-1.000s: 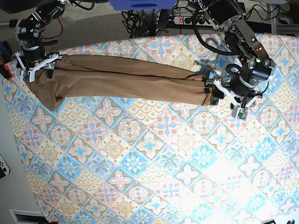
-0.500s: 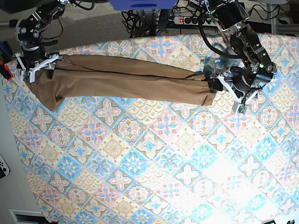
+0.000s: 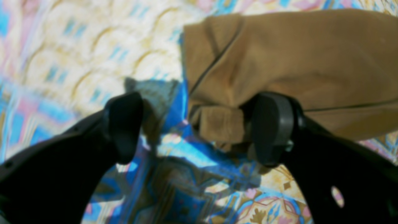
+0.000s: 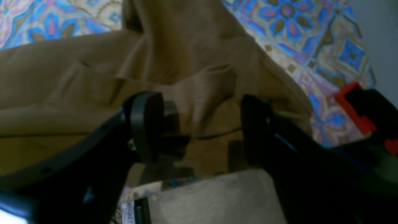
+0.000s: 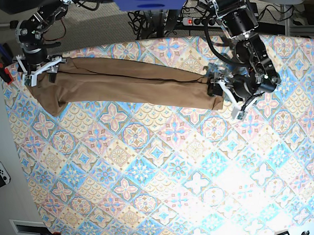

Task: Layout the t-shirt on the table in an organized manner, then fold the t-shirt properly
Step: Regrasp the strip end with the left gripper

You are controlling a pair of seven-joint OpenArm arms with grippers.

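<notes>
The jaws of both the left gripper (image 3: pixel 199 127) and the right gripper (image 4: pixel 199 127) stand spread around bunched t-shirt (image 5: pixel 130 82) ends, so closing may pinch several layers.

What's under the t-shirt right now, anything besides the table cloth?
Only the patterned table shows around the t-shirt. It lies in a long bunched band, so whatever is beneath its folds is covered.

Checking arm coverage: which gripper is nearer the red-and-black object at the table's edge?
Right. The right gripper is at the t-shirt end beside that red-and-black object; the left gripper is at the shirt's opposite end.
</notes>
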